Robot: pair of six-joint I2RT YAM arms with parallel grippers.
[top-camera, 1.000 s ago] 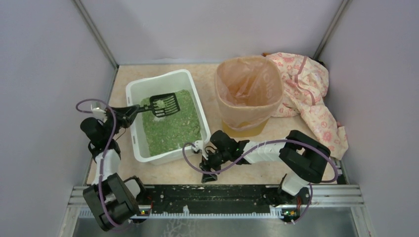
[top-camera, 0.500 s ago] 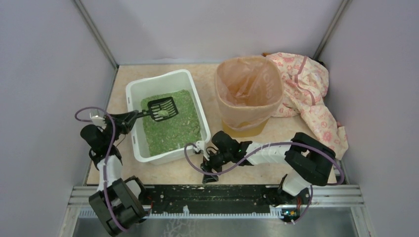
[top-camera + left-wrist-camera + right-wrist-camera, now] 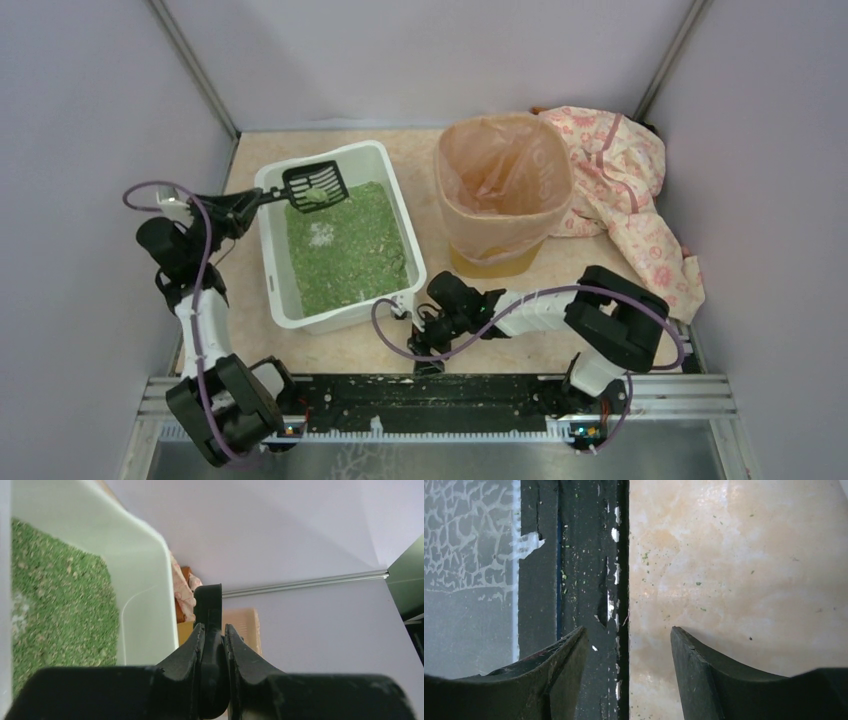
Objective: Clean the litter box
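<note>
Left gripper (image 3: 214, 632) pinches scoop (image 3: 314, 186) handle; load probably clump. Keep level crossing to bin (image 3: 500, 240). Right gripper (image 3: 628, 630) spread, empty.

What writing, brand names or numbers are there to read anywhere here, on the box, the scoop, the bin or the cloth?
None can be read.
The litter box, scoop and bin bag show no lettering.
The pink cloth carries only a printed pattern, no words.

White plastic litter box (image 3: 335, 315) is showing speckled green granular litter (image 3: 350, 255); black slotted plastic scoop (image 3: 315, 186); crumpled fabric cloth (image 3: 625, 175) is showing pink floral print.
</note>
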